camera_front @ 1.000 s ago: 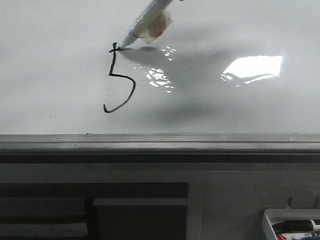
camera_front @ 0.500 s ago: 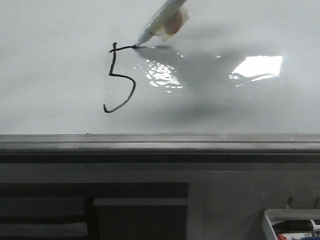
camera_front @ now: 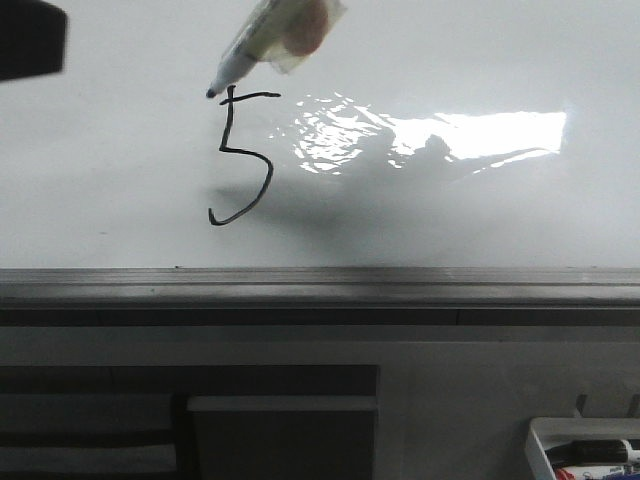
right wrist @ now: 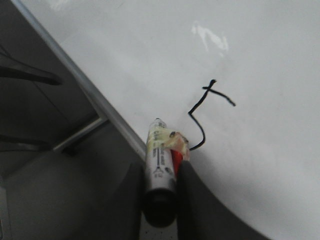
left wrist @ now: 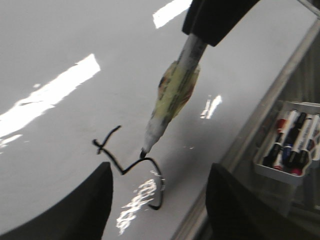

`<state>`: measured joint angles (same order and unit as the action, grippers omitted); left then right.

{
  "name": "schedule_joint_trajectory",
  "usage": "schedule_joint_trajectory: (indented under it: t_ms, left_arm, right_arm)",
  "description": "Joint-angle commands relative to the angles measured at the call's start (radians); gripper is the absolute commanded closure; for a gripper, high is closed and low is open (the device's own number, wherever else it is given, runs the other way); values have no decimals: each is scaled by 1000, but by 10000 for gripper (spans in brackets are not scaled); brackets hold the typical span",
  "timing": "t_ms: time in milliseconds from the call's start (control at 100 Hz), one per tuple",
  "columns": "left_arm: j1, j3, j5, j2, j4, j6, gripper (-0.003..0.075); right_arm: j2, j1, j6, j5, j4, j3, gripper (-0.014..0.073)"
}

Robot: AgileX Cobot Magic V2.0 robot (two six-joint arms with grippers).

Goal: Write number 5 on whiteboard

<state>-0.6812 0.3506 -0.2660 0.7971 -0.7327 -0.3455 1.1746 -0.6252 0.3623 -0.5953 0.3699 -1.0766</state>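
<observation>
We log the whiteboard first: a broad glossy white sheet with hard glare patches, a grey metal rail along its near edge. In the right wrist view the board fills most of the frame.

Next in size, the right tool. Its two dark fingers sit narrow, clamped on either side of the marker near its capped end, so it is holding the marker. The marker barrel carries a yellowish tape wrap with a red patch.

The left tool shows only as two dark finger shapes set wide apart with nothing between them but board.

The marker slants down from the right tool toward the board, tip dark. In the front view the tip lies just beside the upper left corner of the digit; whether it touches the surface we cannot tell. In the left wrist view the marker points at the middle of the strokes.

The number 5 lies on the board to the right of the right tool's marker tip: short top bar, vertical stroke, curved belly, thin black line. From the left tool it lies between and just beyond the two fingers.

Smallest: a white tray of spare markers, below the rail, well apart from both tools.
</observation>
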Motion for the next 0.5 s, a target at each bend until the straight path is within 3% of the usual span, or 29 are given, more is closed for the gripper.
schedule_joint_trajectory:
  t_ms: [0,490]
  left_arm:
    - [-22,42,-129,69,14,-13,335]
    - [-26,139,-200,320,-13,-2,335]
  right_arm:
    - [-19,-28,14,26,-9,-31,655]
    - [-18,-105,14,-15,-20,-31,655]
